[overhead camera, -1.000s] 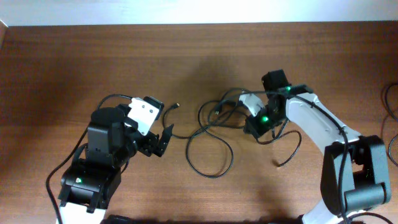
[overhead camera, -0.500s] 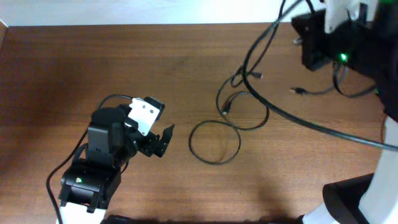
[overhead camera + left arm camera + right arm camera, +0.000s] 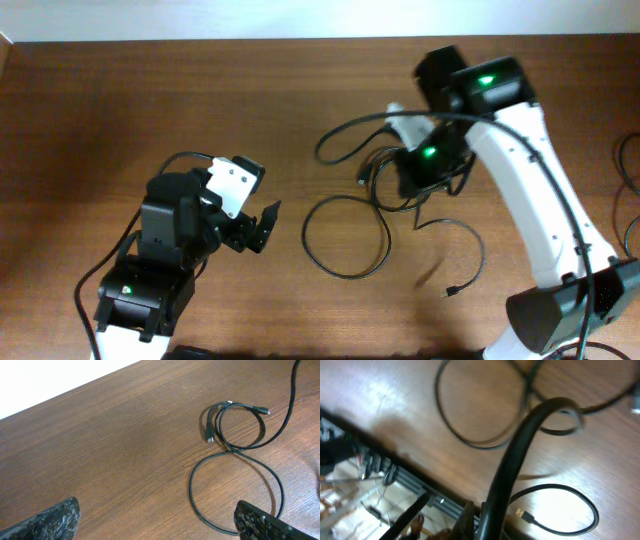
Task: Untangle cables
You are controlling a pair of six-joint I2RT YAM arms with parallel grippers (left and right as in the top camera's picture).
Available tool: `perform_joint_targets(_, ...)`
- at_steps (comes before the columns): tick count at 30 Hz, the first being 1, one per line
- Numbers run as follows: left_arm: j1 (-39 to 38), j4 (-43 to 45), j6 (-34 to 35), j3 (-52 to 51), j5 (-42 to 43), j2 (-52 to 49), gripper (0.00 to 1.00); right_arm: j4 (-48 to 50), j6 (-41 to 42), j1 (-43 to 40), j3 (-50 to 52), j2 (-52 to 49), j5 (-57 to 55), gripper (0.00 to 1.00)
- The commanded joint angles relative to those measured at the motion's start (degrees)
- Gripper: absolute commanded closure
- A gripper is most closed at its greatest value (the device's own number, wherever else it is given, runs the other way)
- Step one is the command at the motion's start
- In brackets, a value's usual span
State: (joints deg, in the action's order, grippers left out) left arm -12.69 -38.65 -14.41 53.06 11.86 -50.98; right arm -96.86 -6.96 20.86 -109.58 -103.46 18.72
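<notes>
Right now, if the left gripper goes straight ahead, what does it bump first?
Likely the big loop of the cables, lying just ahead of the left gripper; depth is hard to judge.

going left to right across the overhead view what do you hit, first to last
left end effector, fingers apart → cables in a wide loop → right end effector at the tangled part

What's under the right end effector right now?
Cables loop out from beneath the right end effector. The stretch directly under it is covered, but it is shut and raised, holding some of them up.
</notes>
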Motion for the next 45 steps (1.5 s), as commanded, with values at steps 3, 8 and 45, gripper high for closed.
perform_joint_targets(3,0.0,-0.02,-0.85,0.26,0.85,0.33,0.01,3.52,15.1,18.14,0.28,12.63,-14.12,0.96)
perform_joint_targets(8,0.0,0.02,-0.87,0.26,2.14,0.33,0.01,7.85,24.0,22.62,0.28,35.3,-33.14,0.96)
perform_joint_targets(45,-9.53,26.16,-1.25,2.29,19.8,-44.89,1.0,-0.44,24.63,22.62,0.31,48.35,-40.61,0.96)
